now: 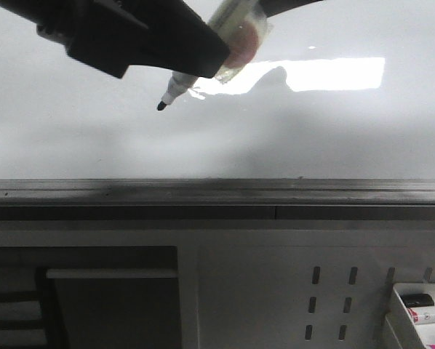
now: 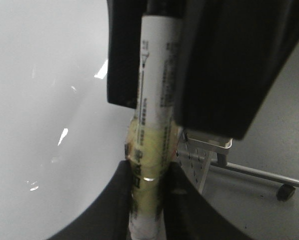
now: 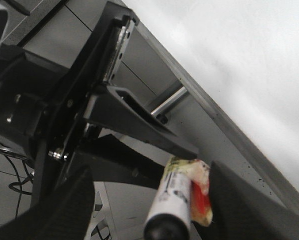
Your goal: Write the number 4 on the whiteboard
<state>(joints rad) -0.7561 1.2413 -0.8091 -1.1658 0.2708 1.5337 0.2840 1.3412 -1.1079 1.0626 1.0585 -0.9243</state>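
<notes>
While the left claw [image 1: 175, 64] grips the marker [image 1: 203, 59], tip off the whiteboard [image 1: 334, 138] | right claw [image 3: 149, 200]: open around the marker's rear end | number 4: none visible | risk: marker pivots in grip under pressing, skewing strokes

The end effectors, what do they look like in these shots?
Both are matte black plastic. The left end effector shows a broad, blocky, wedge-shaped housing. The right end effector has dark curved fingers. No markings or sleeves are visible.
</notes>
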